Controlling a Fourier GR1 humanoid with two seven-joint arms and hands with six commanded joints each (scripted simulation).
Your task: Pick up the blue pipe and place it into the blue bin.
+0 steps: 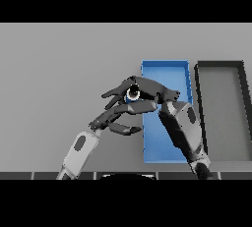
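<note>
Blue pipe [132, 95] is gripped in the curled fingers of the right hand [147, 89], at the left edge of the blue bin [165, 69]. Left hand [110, 119] rests relaxed and holds nothing, just left of the bin. Wide grey surface [59, 73] lies free at the left; a dark bin [224, 113] stands right
</note>
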